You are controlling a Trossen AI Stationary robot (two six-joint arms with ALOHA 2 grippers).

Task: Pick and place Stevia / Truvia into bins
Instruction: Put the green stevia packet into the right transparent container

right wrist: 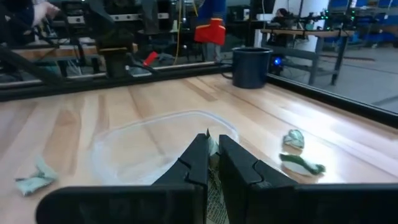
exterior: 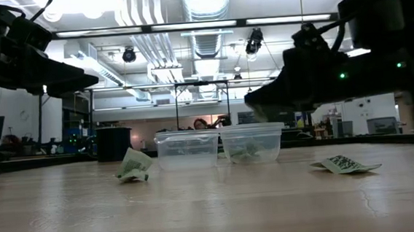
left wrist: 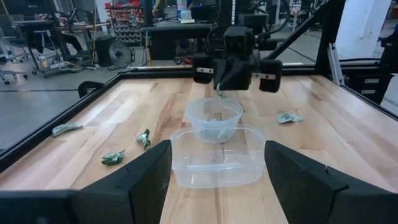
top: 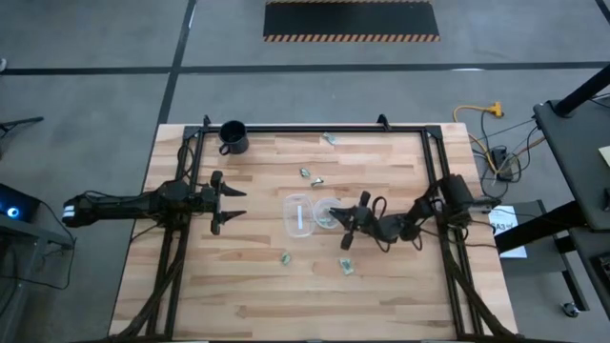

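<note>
From above I see my right claw (top: 341,225) pinching a Stevia packet (top: 331,220) over the round bin (top: 327,212) at frame centre, the left claw (top: 230,204) waiting spread at centre left, and loose packets (top: 348,268) scattered on the tabletop (top: 400,286). In the right wrist view the packet (right wrist: 212,147) sits squeezed between the pressed fingers, so I judge I should release only once squarely over the rim.
</note>
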